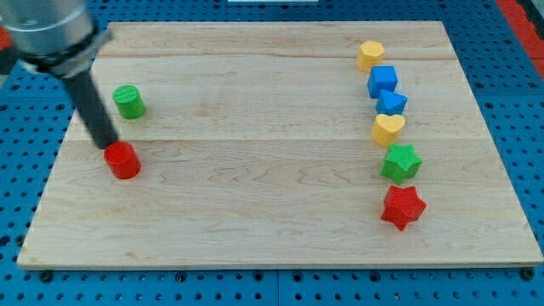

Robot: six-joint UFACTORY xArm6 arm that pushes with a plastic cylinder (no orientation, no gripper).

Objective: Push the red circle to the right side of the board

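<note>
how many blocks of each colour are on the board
red: 2, the red circle with my tip at its upper-left edge, and the red star
green: 2, the green circle and the green star
blue: 2, the blue cube and the blue block below it
yellow: 2, the yellow hexagon and the yellow heart
total: 8

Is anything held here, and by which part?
Nothing is held; there is no gripper. My tip sits at the upper-left edge of the red circle, seemingly touching it to push.
</note>
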